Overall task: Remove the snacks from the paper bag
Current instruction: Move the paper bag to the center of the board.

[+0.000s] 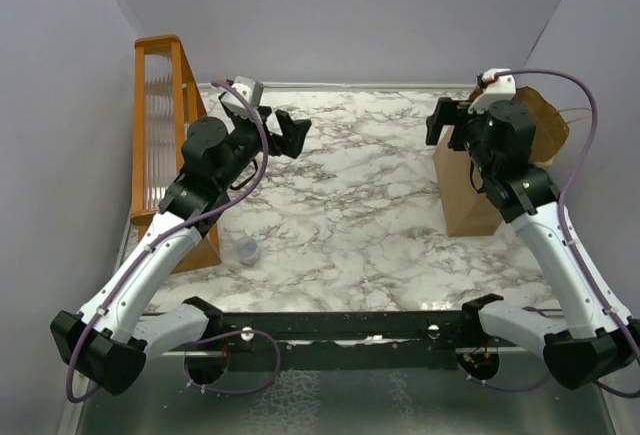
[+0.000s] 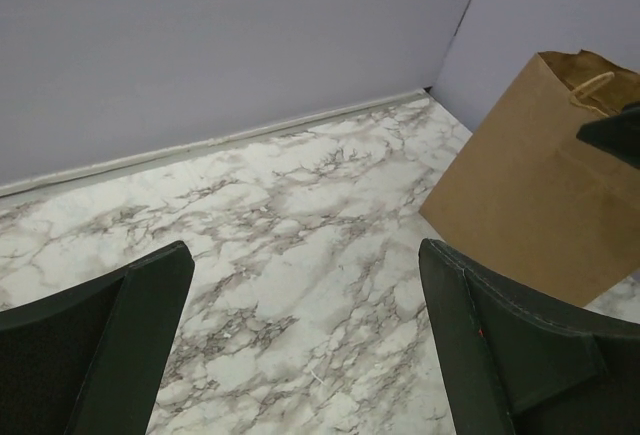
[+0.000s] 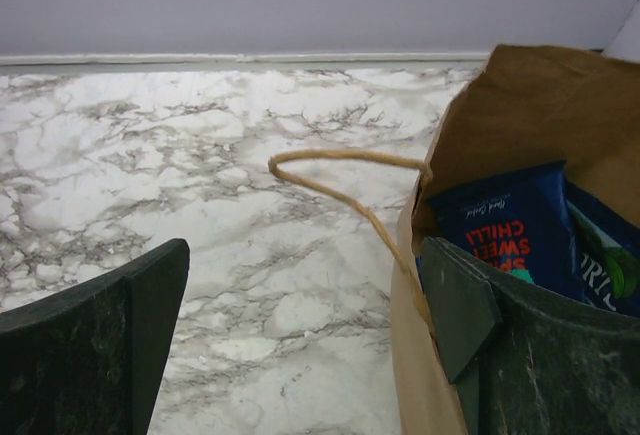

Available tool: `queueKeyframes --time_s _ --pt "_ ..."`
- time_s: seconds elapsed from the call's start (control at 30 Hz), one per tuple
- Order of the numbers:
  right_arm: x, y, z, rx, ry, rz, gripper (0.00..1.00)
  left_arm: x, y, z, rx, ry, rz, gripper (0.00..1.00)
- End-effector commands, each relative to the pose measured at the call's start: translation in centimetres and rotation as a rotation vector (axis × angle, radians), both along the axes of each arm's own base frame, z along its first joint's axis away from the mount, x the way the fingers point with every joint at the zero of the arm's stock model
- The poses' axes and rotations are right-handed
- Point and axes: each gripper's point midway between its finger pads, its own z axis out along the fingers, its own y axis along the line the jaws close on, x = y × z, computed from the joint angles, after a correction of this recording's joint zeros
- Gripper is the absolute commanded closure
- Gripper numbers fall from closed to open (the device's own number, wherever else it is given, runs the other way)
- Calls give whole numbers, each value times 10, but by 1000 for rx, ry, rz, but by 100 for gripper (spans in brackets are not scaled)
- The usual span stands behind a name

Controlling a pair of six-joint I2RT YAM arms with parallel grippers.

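Note:
The brown paper bag (image 1: 463,198) stands upright at the table's right side, mouth open. In the right wrist view the bag (image 3: 530,95) holds a dark blue snack packet with red print (image 3: 510,223) and a second blue packet (image 3: 608,267) beside it. One twisted handle (image 3: 340,168) hangs out over the marble. My right gripper (image 3: 305,330) is open over the bag's left rim, with one finger (image 3: 465,320) above the mouth and the other outside; it also shows from above (image 1: 447,118). My left gripper (image 1: 286,133) is open and empty above the table's middle, and the bag (image 2: 540,195) lies to its right.
An orange wooden rack (image 1: 160,135) stands along the left edge beside my left arm. A small clear round cap (image 1: 247,250) lies on the marble near the rack's foot. Grey walls close the back and both sides.

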Motion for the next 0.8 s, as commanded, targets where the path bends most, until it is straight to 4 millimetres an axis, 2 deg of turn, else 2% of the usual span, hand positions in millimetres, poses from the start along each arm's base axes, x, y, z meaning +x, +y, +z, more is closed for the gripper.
queueKeyframes --time_s 0.0,0.07,0.2,0.37,0.77 --pt "11 -5 19 -73 10 -7 1 -7 -12 7 3 -60 -73 1" --pt "17 -7 26 -94 21 -19 1 -8 -12 4 9 -58 -76 1" --pt "25 -17 23 -143 86 -82 1 -9 -11 4 11 -69 -77 1" --pt "19 -3 31 -111 52 5 17 -10 -14 3 2 -64 -89 1" --pt "44 -2 11 -105 58 -40 25 -5 -23 -11 4 -26 -122 2"
